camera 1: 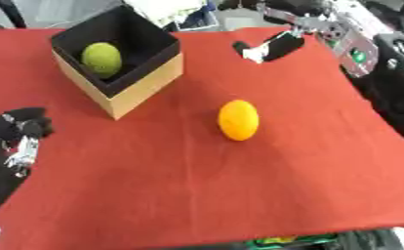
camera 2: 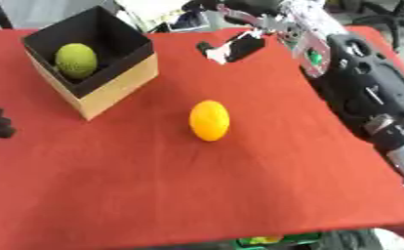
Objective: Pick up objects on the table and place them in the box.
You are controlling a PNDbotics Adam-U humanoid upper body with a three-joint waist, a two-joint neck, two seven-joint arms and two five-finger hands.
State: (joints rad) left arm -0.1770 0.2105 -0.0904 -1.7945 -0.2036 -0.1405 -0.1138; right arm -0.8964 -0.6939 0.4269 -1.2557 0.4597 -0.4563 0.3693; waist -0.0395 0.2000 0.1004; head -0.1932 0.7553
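Note:
An orange fruit (camera 1: 239, 119) lies on the red table cloth (camera 1: 197, 185) near the middle. A tan box with a black inside (camera 1: 146, 78) stands at the far left, and a green ball lies in it. My right hand (camera 1: 270, 48) hovers over the far side of the table, right of the box and beyond the orange fruit, with its fingers relaxed and nothing in them. At the lower left edge my left hand (camera 1: 13, 141) hovers with relaxed fingers, holding nothing.
My right arm (camera 2: 359, 83) runs along the table's right side. Clutter lies beyond the far edge (camera 1: 175, 12). The cloth's front edge (camera 1: 239, 237) is near the bottom.

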